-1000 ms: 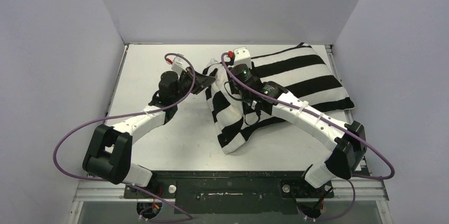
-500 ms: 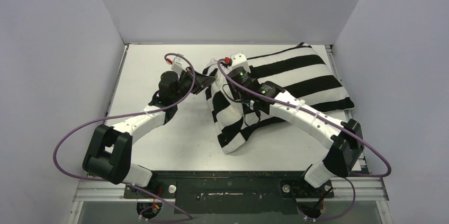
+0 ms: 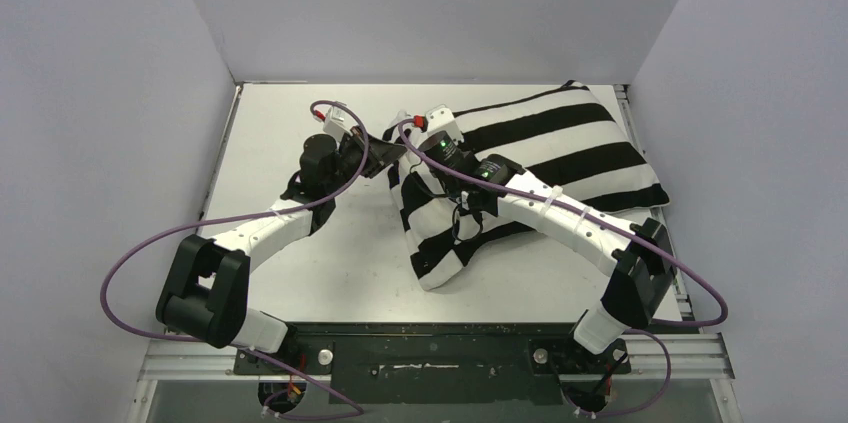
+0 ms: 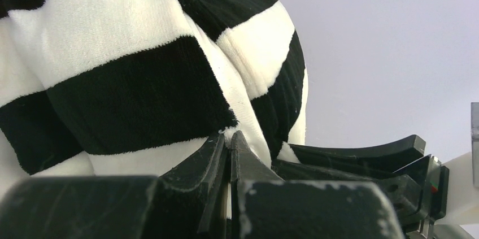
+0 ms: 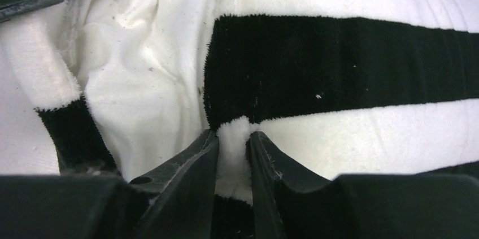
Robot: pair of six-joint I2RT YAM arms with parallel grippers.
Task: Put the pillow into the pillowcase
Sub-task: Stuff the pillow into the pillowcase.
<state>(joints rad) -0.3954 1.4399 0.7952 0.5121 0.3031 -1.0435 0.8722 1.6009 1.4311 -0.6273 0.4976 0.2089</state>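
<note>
Far right of the white table: pillowcase, black-and-white striped, plump, its mouth bunched toward the middle.
Pillow: inside the pillowcase, plain off-white fabric showing at the mouth.
Left gripper: clamped tight on the pillowcase hem.
Right gripper: pinching a white fold of the hem.
Room: pale grey walls on three sides.
Cables: purple, looping off both arms.
</note>
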